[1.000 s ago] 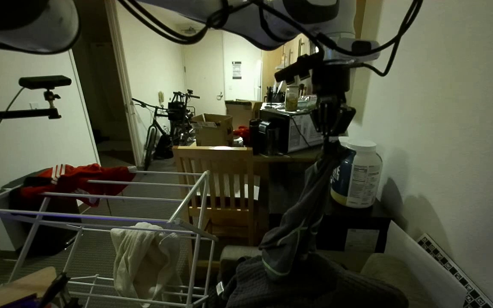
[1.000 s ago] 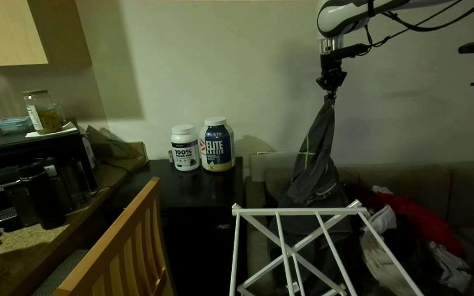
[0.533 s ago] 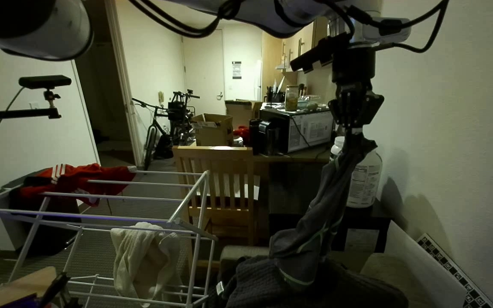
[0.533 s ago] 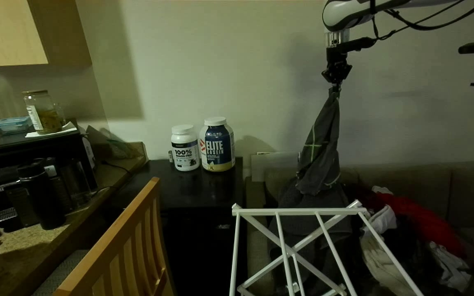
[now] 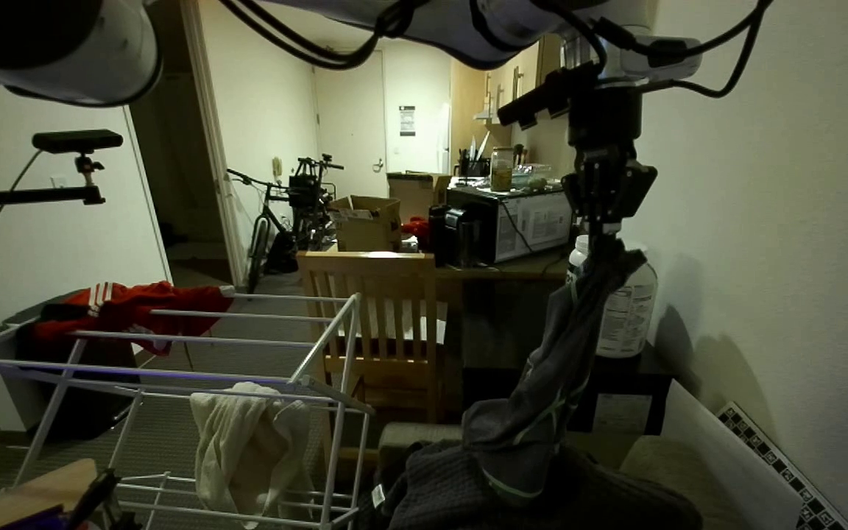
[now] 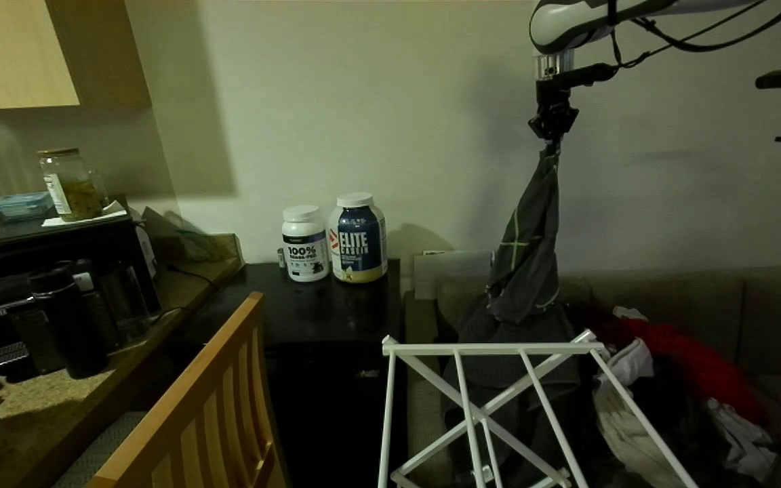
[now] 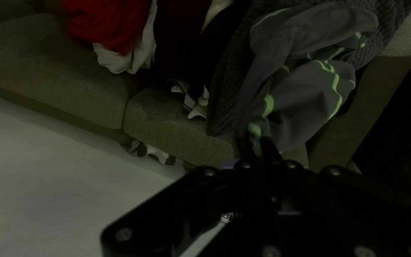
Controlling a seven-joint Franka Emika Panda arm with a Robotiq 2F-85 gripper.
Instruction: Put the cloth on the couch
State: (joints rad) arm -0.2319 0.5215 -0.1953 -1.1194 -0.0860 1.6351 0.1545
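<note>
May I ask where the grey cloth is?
The cloth hangs from the gripper, right of centre in both exterior views, over dark knitted fabric on the couch.

Arm (image 6: 560, 27) high, wrist (image 6: 554, 66) upright, gripper (image 6: 552, 144) straight down, its fingers (image 7: 270, 151) close together.

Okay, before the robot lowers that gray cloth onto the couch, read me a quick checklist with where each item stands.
1. Pincer shut on the gray cloth: ok.
2. Cloth above the couch: ok, the wrist view shows it there.
3. Landing spot bare: not ok, a dark knit garment lies beneath.
4. Cloth apart from the drying rack: ok, an exterior view shows a gap.
5. Cloth's lower end resting on that garment: ok, the wrist view shows contact.
6. Cloth low enough to release: probably ok, though much of it hangs from the pincer.
</note>
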